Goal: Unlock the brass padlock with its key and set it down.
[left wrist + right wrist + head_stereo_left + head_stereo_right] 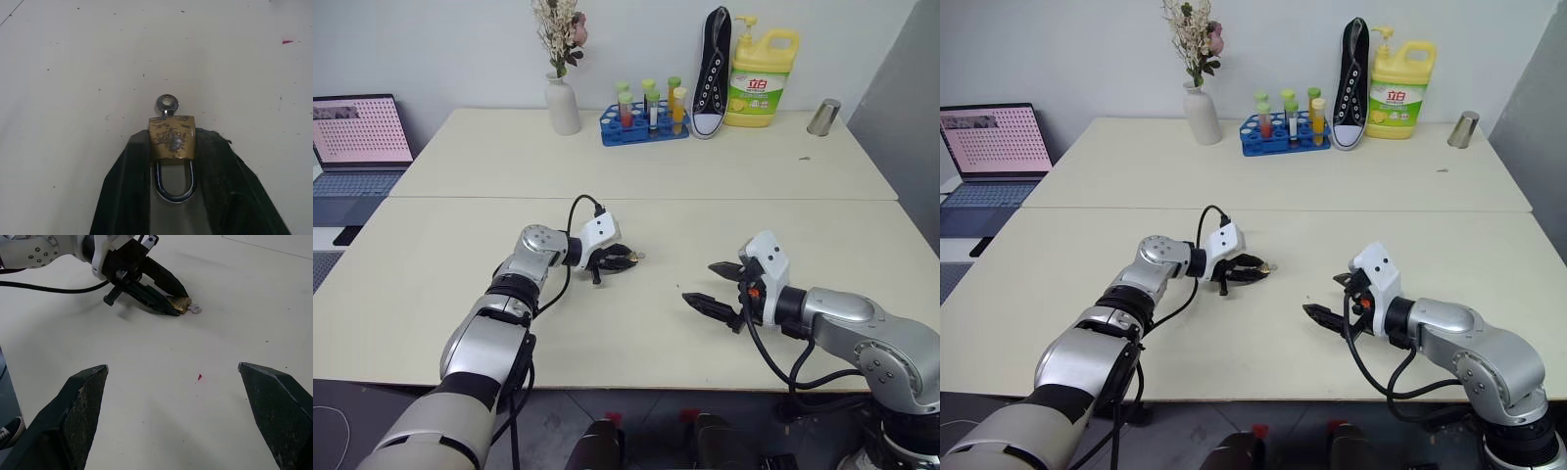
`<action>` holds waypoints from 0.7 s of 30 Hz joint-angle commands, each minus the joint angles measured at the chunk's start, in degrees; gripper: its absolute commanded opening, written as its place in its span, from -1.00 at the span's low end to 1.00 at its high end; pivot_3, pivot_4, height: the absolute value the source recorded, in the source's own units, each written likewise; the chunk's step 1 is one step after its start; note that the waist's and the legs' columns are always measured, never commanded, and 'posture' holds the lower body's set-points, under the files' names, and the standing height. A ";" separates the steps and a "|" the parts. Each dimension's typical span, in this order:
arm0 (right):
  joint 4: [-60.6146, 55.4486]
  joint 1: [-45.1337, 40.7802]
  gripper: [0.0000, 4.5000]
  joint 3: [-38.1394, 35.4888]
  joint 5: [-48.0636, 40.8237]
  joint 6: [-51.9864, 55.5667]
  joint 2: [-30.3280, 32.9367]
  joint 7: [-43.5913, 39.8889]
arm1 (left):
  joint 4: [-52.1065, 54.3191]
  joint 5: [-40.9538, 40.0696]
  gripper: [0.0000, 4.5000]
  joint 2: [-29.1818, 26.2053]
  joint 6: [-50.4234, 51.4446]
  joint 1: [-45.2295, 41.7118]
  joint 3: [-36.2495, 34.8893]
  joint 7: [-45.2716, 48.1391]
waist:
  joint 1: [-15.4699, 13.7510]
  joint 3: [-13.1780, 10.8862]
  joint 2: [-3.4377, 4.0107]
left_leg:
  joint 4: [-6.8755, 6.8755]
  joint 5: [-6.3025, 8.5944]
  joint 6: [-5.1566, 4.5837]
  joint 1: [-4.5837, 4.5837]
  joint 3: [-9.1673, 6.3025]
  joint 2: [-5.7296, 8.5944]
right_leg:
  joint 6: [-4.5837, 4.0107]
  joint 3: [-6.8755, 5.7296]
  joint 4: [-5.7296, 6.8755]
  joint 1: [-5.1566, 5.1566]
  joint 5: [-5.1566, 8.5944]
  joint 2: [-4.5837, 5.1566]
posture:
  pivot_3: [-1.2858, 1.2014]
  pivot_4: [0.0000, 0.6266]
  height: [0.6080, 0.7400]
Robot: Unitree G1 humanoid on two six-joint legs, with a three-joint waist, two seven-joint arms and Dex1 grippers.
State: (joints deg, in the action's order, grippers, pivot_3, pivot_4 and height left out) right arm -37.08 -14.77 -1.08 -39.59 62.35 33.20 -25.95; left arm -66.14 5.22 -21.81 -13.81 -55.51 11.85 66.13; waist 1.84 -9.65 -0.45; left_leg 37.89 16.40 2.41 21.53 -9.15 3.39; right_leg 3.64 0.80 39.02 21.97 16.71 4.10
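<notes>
Left gripper pinches the padlock, key poking out beside it, right gripper wide open, empty — thin grip, could slip

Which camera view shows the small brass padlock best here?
The left wrist view: the small brass padlock with silver shackle sits close-up between the left gripper fingers, key inserted. The right wrist view shows it small; eye views show a glint.

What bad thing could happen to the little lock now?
The left tool pinches the tiny brass padlock only at its fingertips, so it might slip out or twist. The key juts from the lock's end near the table; pressing down could bend or jam it. The open right tool must pinch that small key and could miss.
</notes>
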 commanded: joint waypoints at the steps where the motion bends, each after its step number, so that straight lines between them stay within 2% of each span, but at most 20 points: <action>1: -2.15 -0.62 1.00 -1.89 -1.61 0.01 0.34 0.03 | -1.91 3.47 -0.57 -0.92 1.55 2.08 2.16 0.02 | 0.00 0.02 0.00 | -0.01 0.00 0.00 -0.04 0.00 0.00 | 0.00 0.01 0.00 -0.04 0.00 0.00 | 0.03 -0.52 1.00; 6: -3.06 0.82 1.00 -1.60 -0.60 -1.95 2.24 -1.41 | 5.83 0.50 -0.57 -1.98 -4.40 6.40 1.01 4.06 | 0.23 0.02 0.00 | -0.02 0.00 0.00 -0.06 0.01 -0.01 | -0.01 0.04 -0.01 -0.04 0.00 0.00 | 0.03 -0.52 1.00; 11: -4.43 6.60 1.00 -2.17 4.22 -12.66 5.38 -5.34 | 31.50 -4.44 -0.57 -5.15 -16.79 18.37 -1.95 1.33 | 0.30 0.00 -0.03 | -0.11 -0.08 0.17 0.28 -0.01 -0.15 | -0.03 0.13 -0.07 0.34 -0.01 0.05 | 0.03 -0.52 1.00; 14: -4.35 8.25 1.00 -2.34 4.50 -15.08 6.09 -6.91 | 39.16 -6.21 -0.57 -5.06 -21.40 22.06 -3.43 -2.08 | -0.21 -0.03 -0.05 | -0.05 -0.13 0.25 0.41 -0.02 -0.20 | -0.04 0.13 -0.12 0.37 -0.02 0.19 | 0.03 -0.52 1.00; 16: -4.45 8.77 1.00 -3.19 0.92 -13.62 6.43 -9.11 | 43.50 -5.43 -0.57 -5.33 -24.75 24.16 -3.94 -5.40 | -0.42 -0.03 -0.07 | 0.00 -0.08 0.16 0.41 -0.02 -0.19 | -0.03 0.12 -0.13 0.30 -0.02 0.22 | 0.03 -0.52 1.00; 21: -3.93 6.83 1.00 -3.75 -8.17 -9.08 3.50 -8.28 | 51.83 5.83 -0.57 -6.26 -45.05 28.52 -6.44 -17.75 | -0.32 -0.03 -0.07 | -0.04 -0.01 0.03 0.35 -0.01 -0.14 | -0.03 0.12 -0.16 0.27 -0.02 0.21 | 0.03 -0.52 1.00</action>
State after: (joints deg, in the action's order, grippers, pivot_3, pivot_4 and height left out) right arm -39.89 -6.73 -3.79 -44.19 52.33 37.52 -34.74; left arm -17.37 7.83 -27.72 -52.75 -27.26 6.80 52.45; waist 1.52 -9.68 -0.52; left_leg 37.84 16.40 2.44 21.87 -9.15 3.25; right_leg 3.61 0.92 38.85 22.24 16.69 4.29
